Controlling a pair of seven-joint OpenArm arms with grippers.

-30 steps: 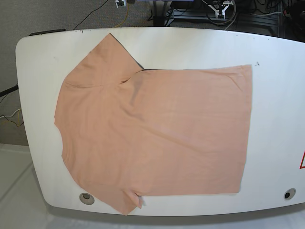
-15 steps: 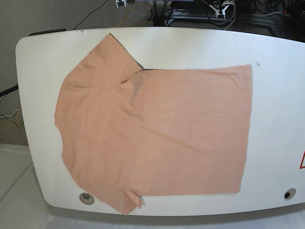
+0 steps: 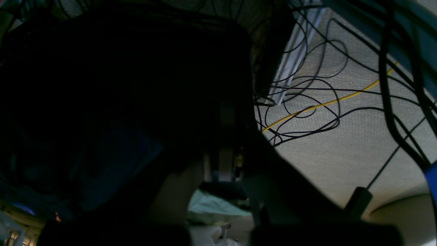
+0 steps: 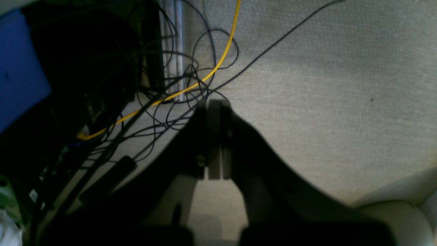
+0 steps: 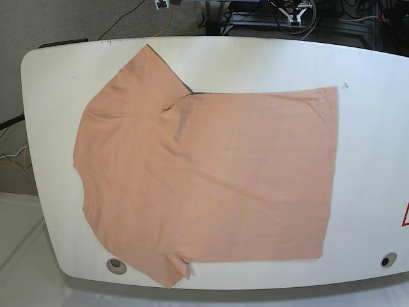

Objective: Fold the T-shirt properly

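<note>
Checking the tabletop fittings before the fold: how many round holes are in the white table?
2: one round hole at the white table's near edge beside the peach T-shirt's sleeve, another near the opposite corner. The shirt may hide more.

Right gripper (image 4: 214, 136): dark curved fingers (image 4: 266, 164) with pale inner pads. Left gripper (image 3: 222, 160): same dark build, heavily shadowed.

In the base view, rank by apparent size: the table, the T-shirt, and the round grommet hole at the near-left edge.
1. table
2. T-shirt
3. grommet hole

Clear gaps between all three.
</note>
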